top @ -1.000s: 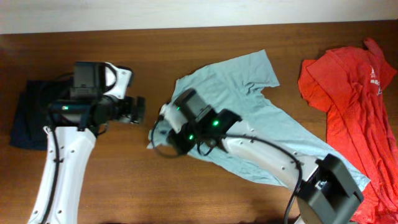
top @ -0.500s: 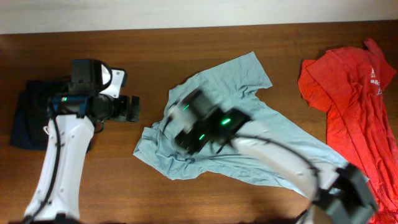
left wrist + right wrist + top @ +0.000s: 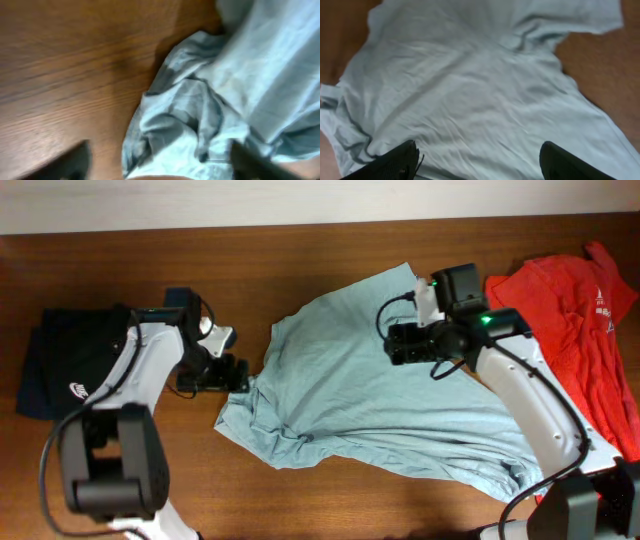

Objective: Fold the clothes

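My left fingers [image 3: 70, 159] stand wide apart, gripping nothing; they show as dark blurs at the bottom corners of my left wrist view. Between and beyond them lies a bunched, creased edge of the grey shirt [image 3: 370, 400] on bare wood. From overhead, my left gripper [image 3: 237, 373] sits at that shirt's left edge, just above its crumpled near-left corner; I cannot tell whether it touches the cloth

My right fingers [image 3: 400, 159] are spread wide too, and empty. Under them the grey shirt lies fairly flat with light wrinkles, a sleeve reaching out to the upper right of the wrist view. My right gripper [image 3: 392, 346] is over the shirt's far right part, beside that sleeve, pointing left

The grey shirt covers the middle of the table [image 3: 300, 250], opened out but rumpled, its near-left corner gathered into folds. The red shirt [image 3: 565, 320] lies loose at the right end, white print near its far edge, and my right arm crosses between the two. The navy shirt [image 3: 65, 360] sits at the left end, well apart from the grey one, a white logo on its near side, with my left arm passing beside it
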`<action>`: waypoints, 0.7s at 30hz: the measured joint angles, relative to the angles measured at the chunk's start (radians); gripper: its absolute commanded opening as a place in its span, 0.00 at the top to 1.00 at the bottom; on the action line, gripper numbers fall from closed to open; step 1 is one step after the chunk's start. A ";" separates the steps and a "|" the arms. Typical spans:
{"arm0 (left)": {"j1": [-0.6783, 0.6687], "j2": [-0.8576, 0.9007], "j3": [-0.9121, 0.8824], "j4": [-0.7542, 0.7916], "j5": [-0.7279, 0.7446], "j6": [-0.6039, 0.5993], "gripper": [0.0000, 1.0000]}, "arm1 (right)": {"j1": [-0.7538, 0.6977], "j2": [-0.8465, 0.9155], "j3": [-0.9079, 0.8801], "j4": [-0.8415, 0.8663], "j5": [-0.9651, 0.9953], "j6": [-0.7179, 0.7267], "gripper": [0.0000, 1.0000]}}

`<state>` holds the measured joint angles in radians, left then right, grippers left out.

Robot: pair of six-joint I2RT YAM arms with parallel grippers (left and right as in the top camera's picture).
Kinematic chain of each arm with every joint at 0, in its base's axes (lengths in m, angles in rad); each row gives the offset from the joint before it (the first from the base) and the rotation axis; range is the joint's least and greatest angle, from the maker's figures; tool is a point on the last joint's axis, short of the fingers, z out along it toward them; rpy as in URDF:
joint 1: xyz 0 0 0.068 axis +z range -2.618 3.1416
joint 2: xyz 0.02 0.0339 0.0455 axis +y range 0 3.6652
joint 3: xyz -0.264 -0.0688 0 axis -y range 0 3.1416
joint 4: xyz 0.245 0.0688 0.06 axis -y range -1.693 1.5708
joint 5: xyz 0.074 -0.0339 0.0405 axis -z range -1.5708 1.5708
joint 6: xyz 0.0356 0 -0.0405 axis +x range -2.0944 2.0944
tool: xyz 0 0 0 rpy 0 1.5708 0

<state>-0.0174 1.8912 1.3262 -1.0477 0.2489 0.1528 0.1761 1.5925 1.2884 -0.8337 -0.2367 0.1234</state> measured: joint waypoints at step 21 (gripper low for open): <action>0.000 0.087 0.002 0.022 0.000 0.012 1.00 | -0.030 0.000 0.000 -0.023 0.001 0.005 0.17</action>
<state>-0.0174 1.9781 1.3277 -1.0260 0.2489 0.1650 0.1463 1.5925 1.2884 -0.8566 -0.2359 0.1284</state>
